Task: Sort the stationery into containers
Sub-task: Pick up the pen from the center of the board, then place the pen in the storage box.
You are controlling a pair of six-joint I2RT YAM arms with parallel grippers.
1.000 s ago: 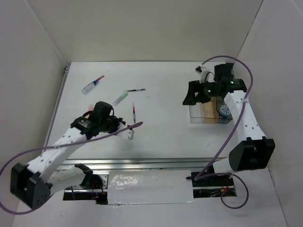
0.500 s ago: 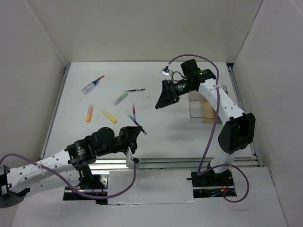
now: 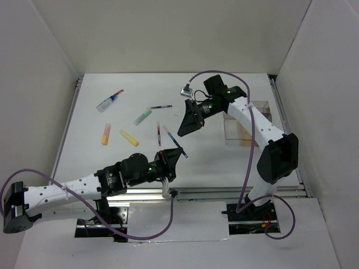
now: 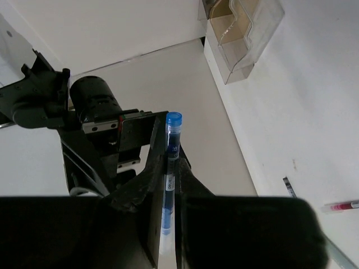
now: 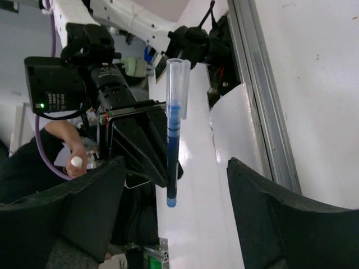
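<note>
My left gripper (image 3: 173, 157) is shut on a thin blue pen (image 3: 180, 150) and holds it off the table, near the middle. In the left wrist view the blue pen (image 4: 170, 162) stands upright between the two jaws, its blue cap on top. My right gripper (image 3: 184, 128) hangs open just above and beyond it, facing it. In the right wrist view the blue pen (image 5: 172, 145) sits ahead of the wide-apart fingers (image 5: 61, 224), untouched. The clear container (image 3: 247, 128) stands to the right.
On the table lie a clear blue-tipped tube (image 3: 109, 101), a green marker (image 3: 143, 116), a black pen (image 3: 161, 106), a red pen (image 3: 159, 134), an orange marker (image 3: 105, 134) and a yellow marker (image 3: 129, 138). White walls enclose the table on three sides.
My left arm has swung right and up, carrying the blue pen to the middle. My right arm has left the container and moved left towards the pen, jaws still open.
</note>
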